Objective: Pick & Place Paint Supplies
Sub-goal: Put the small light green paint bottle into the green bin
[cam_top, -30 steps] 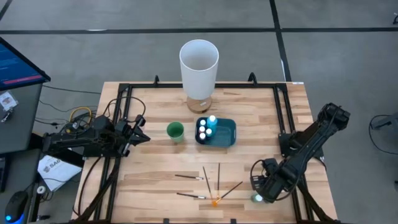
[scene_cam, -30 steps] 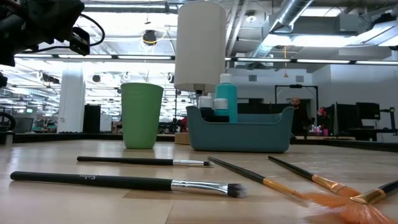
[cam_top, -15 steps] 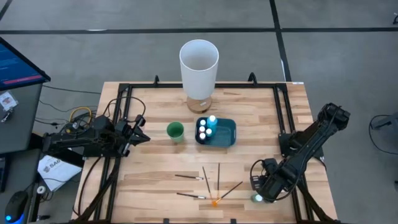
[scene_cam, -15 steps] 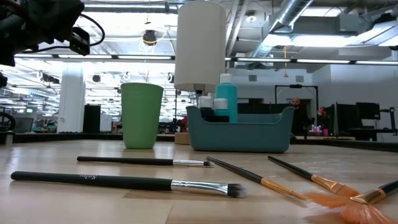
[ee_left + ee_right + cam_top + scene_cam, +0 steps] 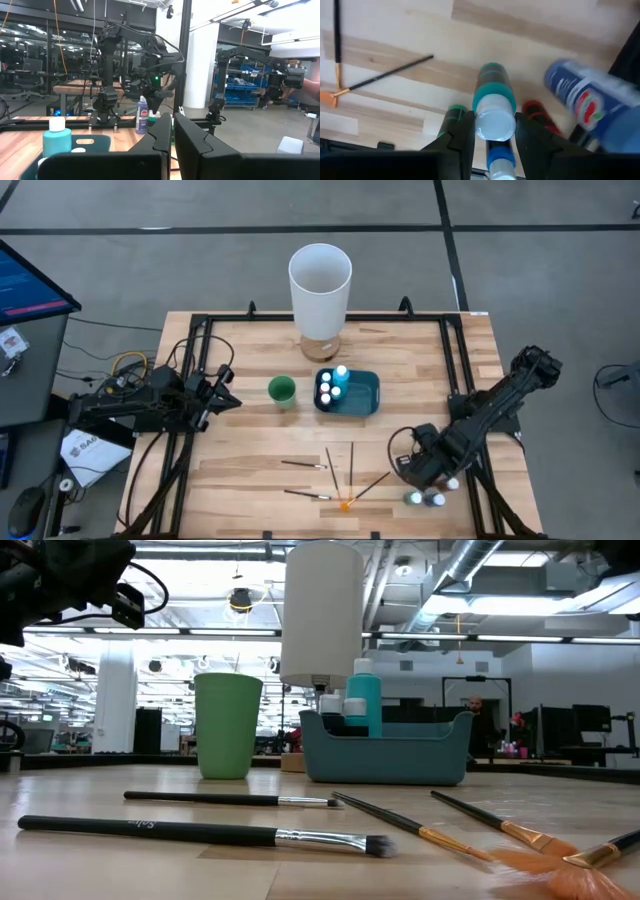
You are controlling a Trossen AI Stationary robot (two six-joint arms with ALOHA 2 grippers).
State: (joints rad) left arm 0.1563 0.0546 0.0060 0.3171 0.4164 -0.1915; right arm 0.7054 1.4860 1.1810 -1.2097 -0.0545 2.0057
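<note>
My right gripper (image 5: 415, 470) hangs over the table's near right corner, pointing down, shut on a teal paint bottle (image 5: 492, 82) with a pale cap. Under and beside it, more small bottles stand on the wood: green (image 5: 455, 111), red (image 5: 535, 109), blue (image 5: 499, 156) and a labelled blue one (image 5: 587, 102). Pale caps of these bottles (image 5: 432, 500) show in the high view. Several dark-handled brushes (image 5: 330, 465) lie near the front edge, three of them orange-tipped (image 5: 347, 504). My left gripper (image 5: 232, 388) waits shut at the left edge. My right gripper pinches the teal bottle at its pale cap (image 5: 495, 124) between the two fingers (image 5: 462, 135). The fingers come from above, pointing down. The bottle hangs upright below them, over the other bottles.
A blue tray (image 5: 362, 395) holding a few bottles sits mid-table. A green cup (image 5: 282, 390) stands to its left and a tall white cylinder (image 5: 320, 285) stands behind it. A black metal frame (image 5: 455, 380) runs along the table's sides.
My right gripper has moved toward the table's left and a little toward the far edge. This has uncovered pale-capped bottles standing at the near right corner.
</note>
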